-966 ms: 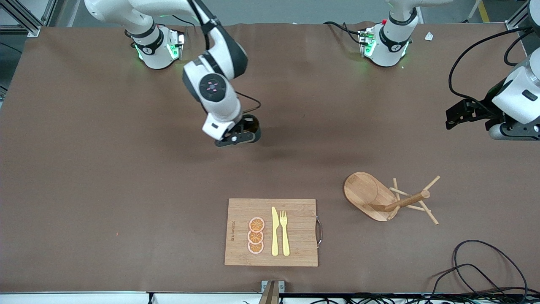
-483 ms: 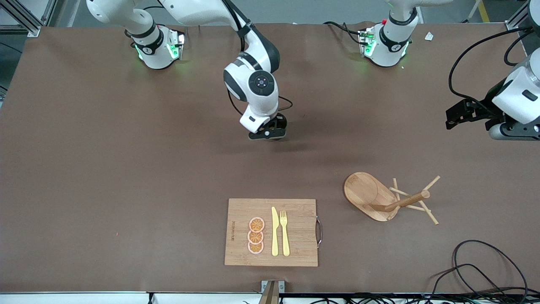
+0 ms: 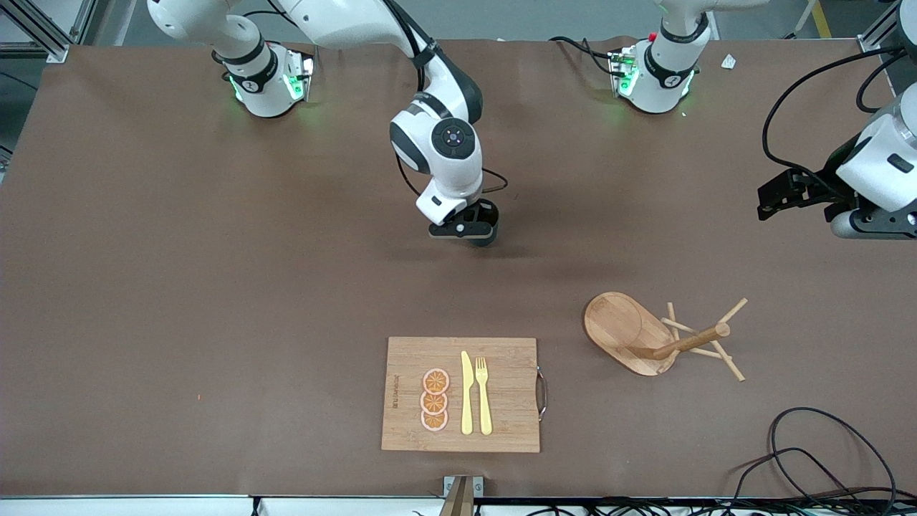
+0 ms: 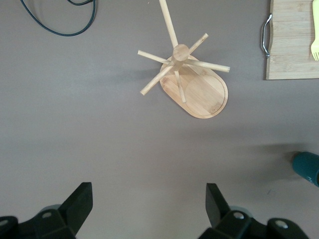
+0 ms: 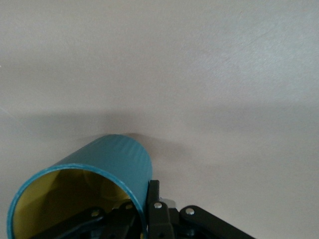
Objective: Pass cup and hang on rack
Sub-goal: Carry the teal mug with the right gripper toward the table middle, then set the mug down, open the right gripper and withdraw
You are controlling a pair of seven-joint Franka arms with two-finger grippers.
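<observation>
My right gripper is shut on the cup, a dark teal ribbed mug with a yellowish inside, and holds it low over the middle of the table. In the right wrist view one finger presses the outside of the cup wall and the other is inside the rim. The rack, a wooden mug tree on an oval base, stands nearer to the front camera, toward the left arm's end. My left gripper waits open and empty, high over that end. Its wrist view shows the rack and the cup's edge.
A rectangular wooden cutting board with orange slices, a yellow knife and a fork lies near the table's front edge. Black cables loop at the front corner by the left arm's end.
My right gripper has carried the cup across the table toward the left arm's end. The left arm has not moved.
</observation>
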